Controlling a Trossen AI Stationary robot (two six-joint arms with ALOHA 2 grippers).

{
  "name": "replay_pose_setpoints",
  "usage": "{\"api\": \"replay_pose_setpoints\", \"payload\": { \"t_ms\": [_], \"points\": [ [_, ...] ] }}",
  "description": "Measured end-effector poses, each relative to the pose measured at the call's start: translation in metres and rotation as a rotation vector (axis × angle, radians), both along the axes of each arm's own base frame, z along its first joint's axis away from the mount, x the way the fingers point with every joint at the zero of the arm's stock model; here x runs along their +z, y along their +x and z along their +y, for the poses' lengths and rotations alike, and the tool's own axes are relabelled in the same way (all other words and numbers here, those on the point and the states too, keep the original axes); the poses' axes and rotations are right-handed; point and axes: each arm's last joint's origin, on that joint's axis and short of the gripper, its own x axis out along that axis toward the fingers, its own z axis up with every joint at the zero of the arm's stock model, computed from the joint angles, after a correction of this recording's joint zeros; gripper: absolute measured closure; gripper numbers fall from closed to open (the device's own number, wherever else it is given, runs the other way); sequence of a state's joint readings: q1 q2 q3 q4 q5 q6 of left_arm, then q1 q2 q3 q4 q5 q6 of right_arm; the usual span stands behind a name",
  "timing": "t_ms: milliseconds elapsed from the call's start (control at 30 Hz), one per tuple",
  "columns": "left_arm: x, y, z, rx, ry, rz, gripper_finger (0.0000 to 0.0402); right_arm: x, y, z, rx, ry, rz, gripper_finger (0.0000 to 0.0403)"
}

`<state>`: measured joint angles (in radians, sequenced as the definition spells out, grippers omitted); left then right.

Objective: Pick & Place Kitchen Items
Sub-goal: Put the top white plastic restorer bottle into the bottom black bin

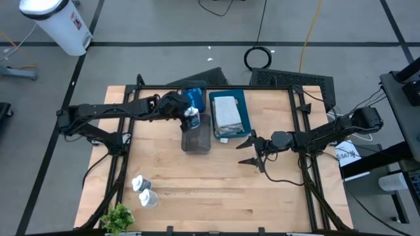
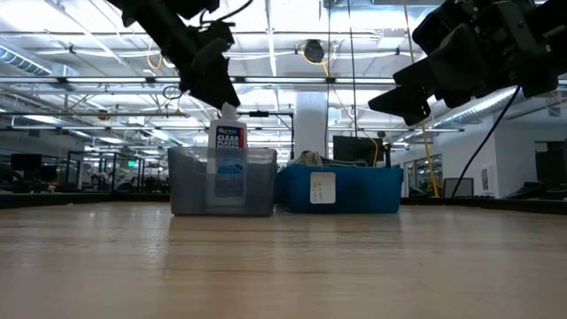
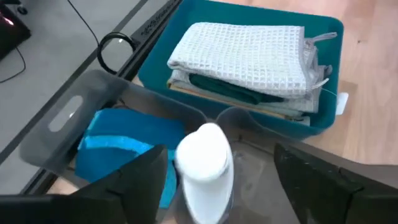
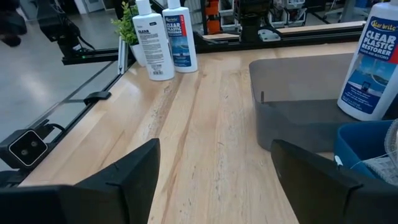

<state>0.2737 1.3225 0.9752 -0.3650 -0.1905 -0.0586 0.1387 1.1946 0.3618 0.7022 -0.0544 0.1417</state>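
The left gripper (image 1: pixel 188 115) has open jaws around a bottle (image 1: pixel 191 119) in the grey tray (image 1: pixel 195 145), half hiding it. The right gripper (image 1: pixel 250 150) waits, jaws open.

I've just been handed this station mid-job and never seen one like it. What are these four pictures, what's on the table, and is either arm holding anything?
Two dark robot arms work at a wooden table. One picture looks straight down, one looks level across the tabletop, and one comes from each wrist. The left gripper sits open around a white bottle standing upright in the grey tray, which also holds a blue sponge. The jaws stand clear of the bottle's cap, so it looks set down, not gripped. The teal tray beside it holds folded cloths. Two more white bottles stand near a small green plant at the table's corner. The right gripper hovers open and empty beside the teal tray.
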Motion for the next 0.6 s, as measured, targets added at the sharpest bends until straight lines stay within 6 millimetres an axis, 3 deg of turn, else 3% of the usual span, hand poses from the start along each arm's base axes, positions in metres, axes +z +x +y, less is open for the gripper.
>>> {"api": "replay_pose_setpoints", "payload": {
  "t_ms": [167,300,467,600],
  "points": [
    [0.029,-0.015,-0.007,0.021,-0.001,-0.032,0.0085,0.0,0.0,0.0,0.0,-0.001,0.005,0.0124],
    [0.056,-0.032,-0.031,-0.041,-0.038,-0.004,0.0081,0.0,0.0,0.0,0.0,-0.001,0.005,0.0124],
    [0.081,-0.045,-0.09,-0.177,-0.162,0.039,0.0081,0.0,0.0,0.0,0.002,-0.012,0.003,0.0124],
    [0.08,-0.053,-0.148,-0.328,-0.219,0.052,0.008,0.0,0.0,0.0,0.005,-0.022,0.0,0.0124]
  ]
}}
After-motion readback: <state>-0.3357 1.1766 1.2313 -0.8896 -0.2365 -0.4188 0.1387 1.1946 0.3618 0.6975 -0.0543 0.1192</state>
